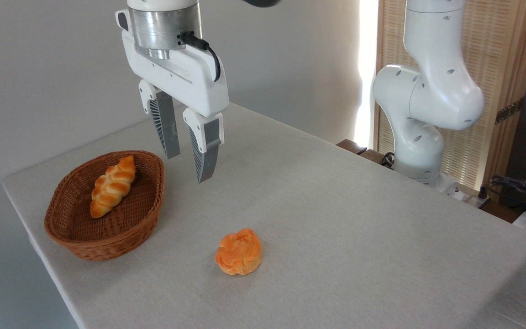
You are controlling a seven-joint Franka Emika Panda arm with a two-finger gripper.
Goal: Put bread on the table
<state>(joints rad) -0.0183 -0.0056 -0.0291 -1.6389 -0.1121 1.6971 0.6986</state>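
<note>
While your gripper (187, 169) hangs open and empty, bread (239, 252) lies on table (359, 219) below it, basket (107, 228) beside.

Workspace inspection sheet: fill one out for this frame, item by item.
Surface: table, light grey-beige cloth, unmarked.
Job's things: round swirled bun lies on the table, outside the wicker basket.
Clutter: braided loaf lies in the basket.
Grippers: gripper open, empty, raised above the table beside the basket.
Cables: black cable on the gripper body; more wiring past the table's right edge.
Surroundings: arm base behind the table, slatted wooden screen, plain wall.
</note>
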